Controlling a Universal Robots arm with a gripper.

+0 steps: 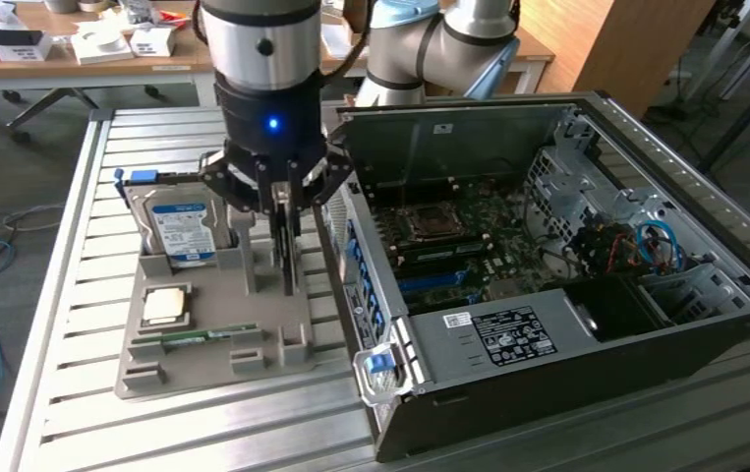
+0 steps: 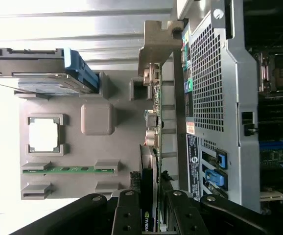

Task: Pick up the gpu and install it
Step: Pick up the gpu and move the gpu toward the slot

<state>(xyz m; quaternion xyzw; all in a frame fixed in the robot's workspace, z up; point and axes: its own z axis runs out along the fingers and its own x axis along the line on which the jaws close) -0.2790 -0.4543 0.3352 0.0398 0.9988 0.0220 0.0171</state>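
The gripper [image 1: 279,231] is down over the gray tray [image 1: 204,366], at the tray's edge nearest the open computer case [image 1: 546,339]. There the gpu [image 1: 289,270] hangs from the gripper, upright and lifted out of the tray. The exterior view gives the card as little more than a thin dark line under the arm, with the hard drive [image 1: 181,226] propped at the tray's far end and the processor chip [image 1: 165,305] lying flat and the green memory stick [image 1: 198,336] standing on edge in the tray. The wrist view looks along the gpu [image 2: 150,156] edge-on, showing its silver bracket [image 2: 156,44] at the tray's hard-drive [image 2: 38,81] end and the case's perforated wall [image 2: 210,88] just beside the tray [image 2: 127,147]. The card runs straight into the gripper [image 2: 150,205], and the gripper is clamped on it.
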